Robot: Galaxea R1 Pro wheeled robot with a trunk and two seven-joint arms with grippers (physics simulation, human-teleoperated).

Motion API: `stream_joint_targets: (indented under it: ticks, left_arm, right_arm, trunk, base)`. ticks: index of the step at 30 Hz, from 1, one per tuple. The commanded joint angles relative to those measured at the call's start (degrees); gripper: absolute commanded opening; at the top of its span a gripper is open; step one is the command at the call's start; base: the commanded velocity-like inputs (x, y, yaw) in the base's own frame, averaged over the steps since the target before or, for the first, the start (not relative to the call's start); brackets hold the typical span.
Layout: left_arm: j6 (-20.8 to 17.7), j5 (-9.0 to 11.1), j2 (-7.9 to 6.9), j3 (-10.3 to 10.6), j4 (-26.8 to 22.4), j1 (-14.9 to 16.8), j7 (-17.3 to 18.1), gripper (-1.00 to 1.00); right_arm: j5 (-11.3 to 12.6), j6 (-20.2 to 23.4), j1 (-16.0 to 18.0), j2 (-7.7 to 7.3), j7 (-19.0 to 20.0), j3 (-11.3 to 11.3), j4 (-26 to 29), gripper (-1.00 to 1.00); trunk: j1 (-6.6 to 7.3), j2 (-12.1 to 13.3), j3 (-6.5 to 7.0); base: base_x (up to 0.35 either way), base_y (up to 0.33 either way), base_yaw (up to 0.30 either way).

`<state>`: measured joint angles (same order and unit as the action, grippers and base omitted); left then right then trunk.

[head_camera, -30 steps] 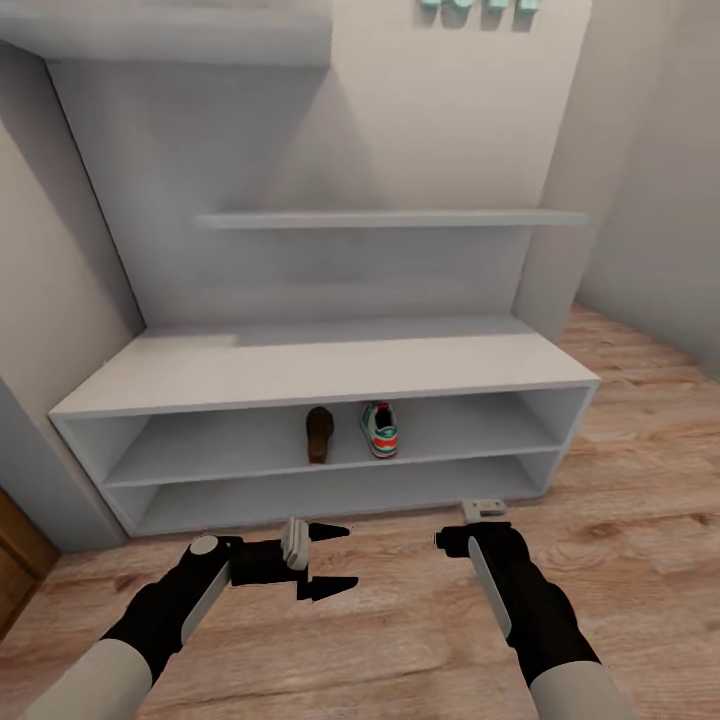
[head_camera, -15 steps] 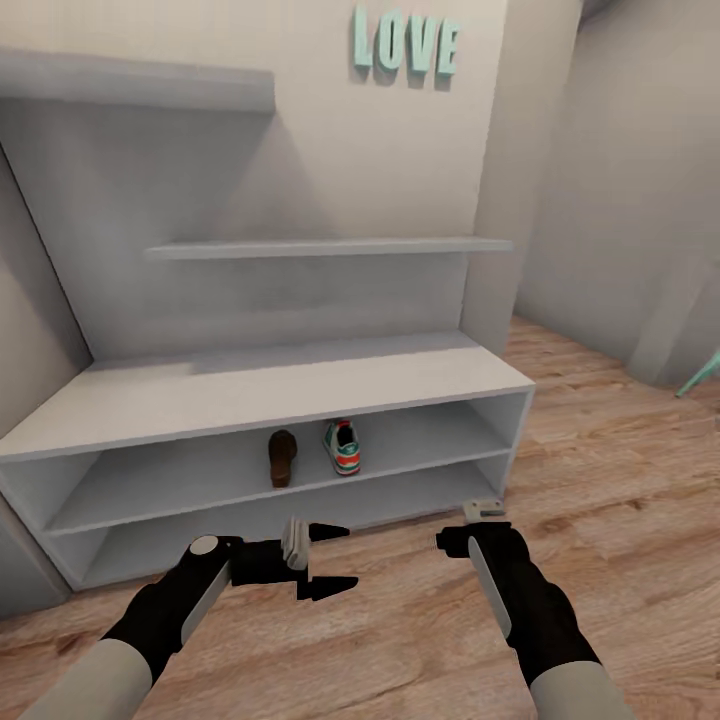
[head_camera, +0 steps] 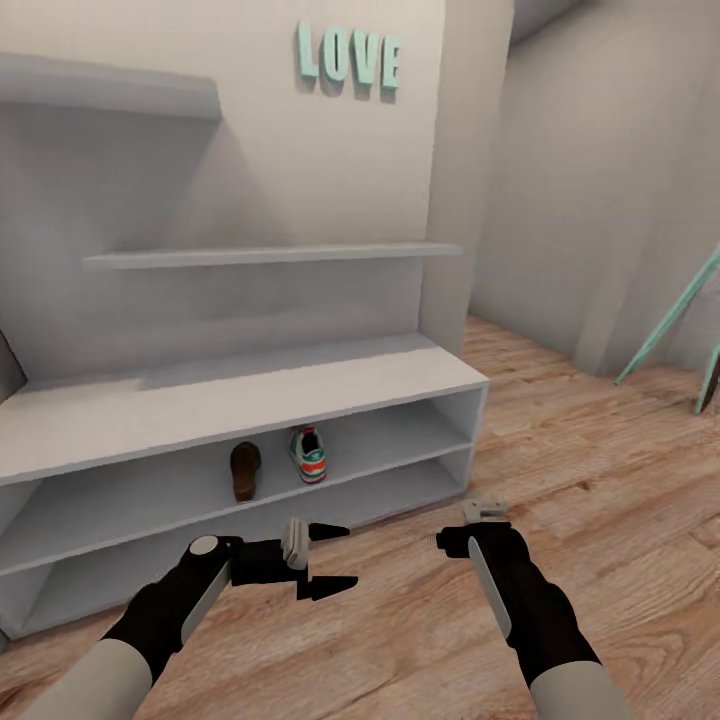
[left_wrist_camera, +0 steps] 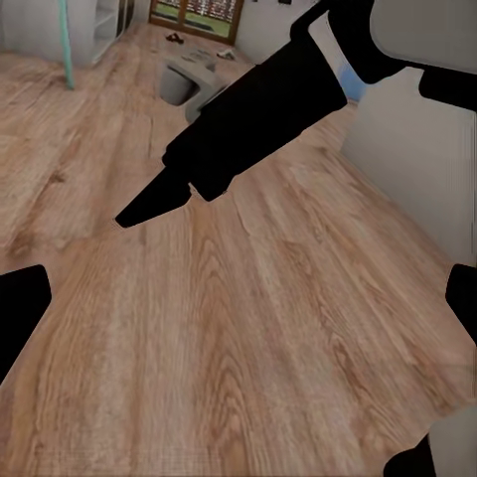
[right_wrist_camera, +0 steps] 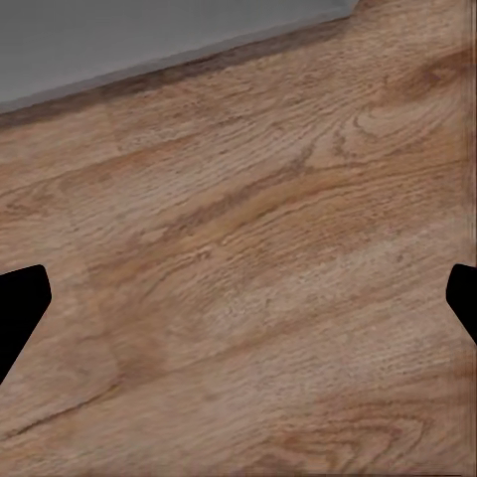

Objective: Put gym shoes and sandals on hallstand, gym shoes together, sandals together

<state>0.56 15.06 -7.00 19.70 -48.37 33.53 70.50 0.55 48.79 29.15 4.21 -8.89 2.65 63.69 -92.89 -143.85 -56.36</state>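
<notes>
Gym shoe (head_camera: pixel 308 455), white with green stripes and a red heel patch, sits in the upper cubby tier of the wide light-grey hallstand (head_camera: pixel 250 395), near that tier's front edge with its heel toward me. Just beside it, on its left and apart from it, lies one flat brown leather sandal (head_camera: pixel 245 470). I see only these two on the rack.

Warm brown wood-grain plank floor (head_camera: pixel 600 480) runs from the hallstand's base out to pale plain walls. Above the bench top two grey slab shelves step up the back panel. Mint-green raised letters on the wall (head_camera: pixel 348 58) read "LOVE". Slanted mint-green legs (head_camera: pixel 668 328) of some piece of furniture stand by the far right wall.

My left gripper (head_camera: pixel 330 558) hangs low over the floor, its black fingers spread wide and empty. My right gripper (right_wrist_camera: pixel 238 298) points down at bare planks beside the hallstand's base edge; its tips sit far apart with nothing between them.
</notes>
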Motion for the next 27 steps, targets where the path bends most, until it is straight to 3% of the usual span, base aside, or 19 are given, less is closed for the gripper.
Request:
stream_joint_targets:
  ticks: [1, 27]
  left_arm:
    - [0.1, 0.4, -0.08, 0.3, 0.0, 0.0, 0.0, 1.00]
    - [0.1, 0.4, 0.08, 0.3, 0.0, 0.0, -0.5, 1.00]
  right_arm:
    - [0.1, 0.3, 0.0, 0.01, -0.2, 0.1, 0.0, 1.00]
    - [0.1, 0.3, 0.1, -0.08, -0.2, 0.1, 0.0, 1.00]
  trunk:
    - [0.00, 0.0, 0.01]
    - [0.00, 0.0, 1.77]
  base:
    - [0.096, -0.019, -0.246]
    - [0.239, -0.221, -0.242]
